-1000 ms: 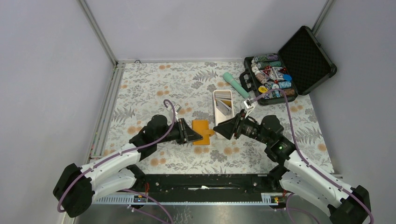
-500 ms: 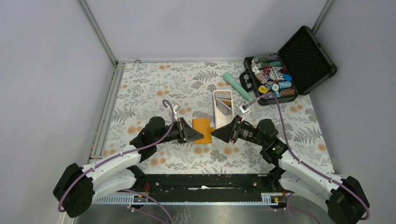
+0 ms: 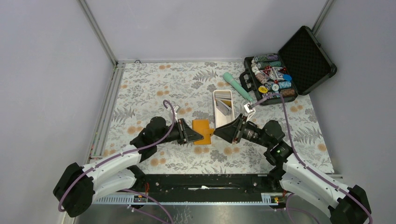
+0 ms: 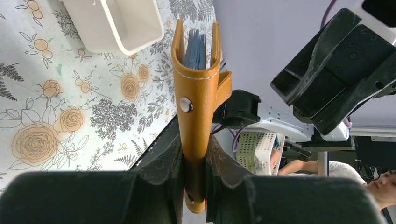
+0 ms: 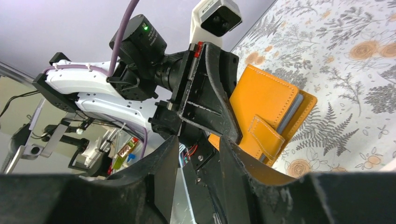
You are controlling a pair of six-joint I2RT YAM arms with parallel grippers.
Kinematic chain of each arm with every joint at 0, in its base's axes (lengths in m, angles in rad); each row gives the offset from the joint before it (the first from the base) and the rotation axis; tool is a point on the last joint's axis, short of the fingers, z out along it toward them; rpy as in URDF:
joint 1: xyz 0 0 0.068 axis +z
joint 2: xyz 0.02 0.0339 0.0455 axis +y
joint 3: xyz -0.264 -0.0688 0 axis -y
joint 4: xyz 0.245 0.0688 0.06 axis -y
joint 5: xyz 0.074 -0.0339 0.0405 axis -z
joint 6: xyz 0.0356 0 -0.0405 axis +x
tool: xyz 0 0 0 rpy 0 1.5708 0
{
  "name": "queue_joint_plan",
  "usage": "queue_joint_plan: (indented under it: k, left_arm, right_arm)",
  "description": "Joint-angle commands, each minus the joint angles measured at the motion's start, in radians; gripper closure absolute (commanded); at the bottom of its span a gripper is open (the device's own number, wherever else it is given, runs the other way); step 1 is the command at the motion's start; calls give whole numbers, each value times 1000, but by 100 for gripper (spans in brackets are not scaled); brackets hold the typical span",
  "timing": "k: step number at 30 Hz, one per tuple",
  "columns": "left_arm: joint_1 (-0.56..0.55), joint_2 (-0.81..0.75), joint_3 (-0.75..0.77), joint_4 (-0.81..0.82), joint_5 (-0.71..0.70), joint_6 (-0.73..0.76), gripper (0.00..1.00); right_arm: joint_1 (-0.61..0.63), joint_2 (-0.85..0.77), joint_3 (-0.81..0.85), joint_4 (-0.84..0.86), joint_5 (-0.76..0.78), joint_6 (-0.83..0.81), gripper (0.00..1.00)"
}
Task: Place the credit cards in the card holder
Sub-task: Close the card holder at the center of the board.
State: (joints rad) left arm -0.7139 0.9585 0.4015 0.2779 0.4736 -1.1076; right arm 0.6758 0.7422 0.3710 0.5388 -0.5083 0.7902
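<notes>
The orange card holder [image 3: 203, 132] is held off the table, on edge, with my left gripper [image 3: 192, 134] shut on its spine end. In the left wrist view the card holder [image 4: 196, 93] points away from the left gripper [image 4: 195, 144], slightly parted, with its light blue pockets [image 4: 195, 46] showing. My right gripper [image 3: 219, 131] faces it from the right, open, a little short of the snap tab [image 5: 266, 135], with nothing between its fingers [image 5: 161, 163]. The credit cards [image 3: 224, 106] lie in a white tray.
The long white tray [image 3: 216, 112] stands just beyond both grippers. A teal flashlight [image 3: 236, 84] lies behind it. An open black case [image 3: 303, 51] with poker chips [image 3: 273, 77] sits at the back right. The table has a floral cloth [image 3: 154, 88].
My right gripper's jaws have narrowed. It moved in towards the card holder, then drew back slightly. The left gripper keeps its hold almost still.
</notes>
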Motion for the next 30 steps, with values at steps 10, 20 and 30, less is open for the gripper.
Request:
queue_joint_plan:
  k: [10,20,30]
  left_arm:
    - [4,-76,-9,164,56,1,100]
    - [4,-87,-21,215,78,-11,100]
    - [4,-78,-21,202,66,-14,100]
  right_arm:
    - [4,14,16,-6,12,9,34]
    - [3,85,19,97,-12,46,37]
    - [3,119,29,157,-78,74,48]
